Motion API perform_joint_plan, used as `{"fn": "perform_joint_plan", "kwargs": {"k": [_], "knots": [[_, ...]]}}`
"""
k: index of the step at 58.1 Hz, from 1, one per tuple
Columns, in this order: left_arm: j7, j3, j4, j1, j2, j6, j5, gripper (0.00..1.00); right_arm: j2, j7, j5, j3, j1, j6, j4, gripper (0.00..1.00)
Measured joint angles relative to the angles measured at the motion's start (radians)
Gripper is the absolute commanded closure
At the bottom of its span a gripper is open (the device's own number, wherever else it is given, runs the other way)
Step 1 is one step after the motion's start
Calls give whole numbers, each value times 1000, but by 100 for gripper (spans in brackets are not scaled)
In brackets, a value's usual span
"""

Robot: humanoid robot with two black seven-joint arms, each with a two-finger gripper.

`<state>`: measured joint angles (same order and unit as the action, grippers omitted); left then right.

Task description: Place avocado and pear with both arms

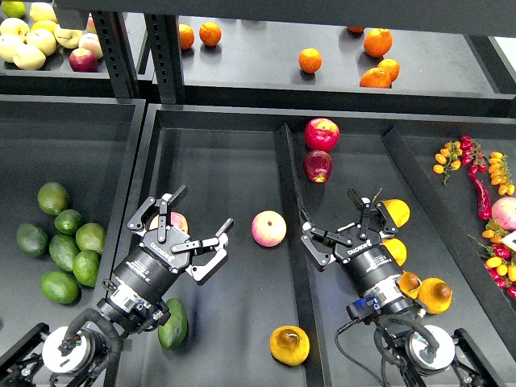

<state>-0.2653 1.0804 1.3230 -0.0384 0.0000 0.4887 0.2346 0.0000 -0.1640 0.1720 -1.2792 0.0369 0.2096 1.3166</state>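
Nearest us, our pear (289, 345) and avocado (173, 324) lie on black trays (234, 185); left claw (200, 230) and right claw (339, 222) spread wide, holding nothing

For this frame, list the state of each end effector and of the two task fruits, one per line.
Left end effector: open, empty, above the tray floor.
Right end effector: open, holding nothing.
Avocado: lying on the tray, partly hidden under the left arm, ungrasped.
Pear: resting on the tray, ungrasped.

Both end effectors (190, 230) (337, 224) open, empty.
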Motion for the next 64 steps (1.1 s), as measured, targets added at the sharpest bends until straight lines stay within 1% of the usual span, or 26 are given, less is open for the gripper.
{"fn": "perform_joint_plan", "kwargs": {"k": [19,25,30,31,32,34,37,40,45,53,64], "knots": [[-1,-4,-14,-4,0,0,-1,0,0,-4,0,1,3,1,1,1],[-12,-10,-23,-14,0,0,-2,0,0,-4,0,1,3,1,1,1],[-49,-13,-41,-40,0,0,-4,0,0,-5,0,1,3,1,1,1],[-78,-15,-49,-59,0,0,-5,0,0,-5,0,1,3,1,1,1],[-82,-15,-50,-62,0,0,-5,0,0,-5,0,1,3,1,1,1],[-104,-17,-56,-77,0,0,-12,0,0,-5,0,1,3,1,1,1],[-148,-25,-62,-114,10,0,-35,0,0,-5,0,2,1,1,1,1],[-184,-35,-65,-149,41,0,-60,0,0,-5,0,2,-1,0,1,1],[-215,-65,-66,-213,113,0,-86,0,0,-5,0,2,-7,-5,1,1],[-223,-130,-66,-316,233,0,-94,0,0,-5,0,2,-19,-11,0,1],[-224,-292,-61,-477,429,0,-99,0,0,-5,0,0,-43,-13,-2,1]]}}
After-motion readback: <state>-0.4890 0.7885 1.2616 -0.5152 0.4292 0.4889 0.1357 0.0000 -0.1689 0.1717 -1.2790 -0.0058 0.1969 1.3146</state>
